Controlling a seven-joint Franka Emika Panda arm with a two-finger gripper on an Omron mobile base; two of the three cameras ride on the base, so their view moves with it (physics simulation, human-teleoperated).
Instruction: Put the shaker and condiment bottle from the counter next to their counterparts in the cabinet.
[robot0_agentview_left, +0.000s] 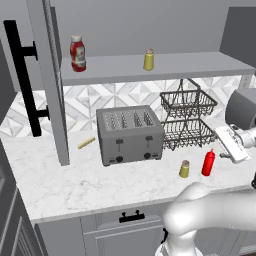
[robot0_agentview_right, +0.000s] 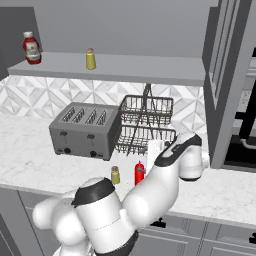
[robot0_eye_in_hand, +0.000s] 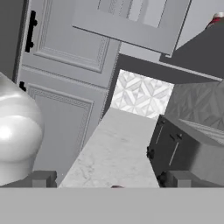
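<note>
Neither transfer is complete, judging from the current layout: both items to be moved stand on the tabletop (robot0_agentview_left: 60, 185), and the whole task remains. The cabinet (robot0_agentview_left: 165, 65) is open, its door (robot0_agentview_left: 50, 80) swung out at the left, and its shelf carries only the two counterparts, well apart from each other: the stout ketchup bottle (robot0_agentview_left: 77, 53) with white cap toward the door side and the small yellow shaker (robot0_agentview_left: 148, 59) nearer the middle. On the tabletop, the toaster (robot0_agentview_left: 129, 135) sits left of a two-tier wire basket (robot0_agentview_left: 187, 120); both tiers appear to hold nothing. In front of the basket stand the red squeeze bottle (robot0_agentview_left: 208, 163) and, just beside it on its left, the olive shaker (robot0_agentview_left: 184, 169), both upright and apart. The claw (robot0_eye_in_hand: 109, 178) hovers near the squeeze bottle, with its fingers apart and nothing between them. A small yellow stick (robot0_agentview_left: 86, 142) lies left of the toaster.
</note>
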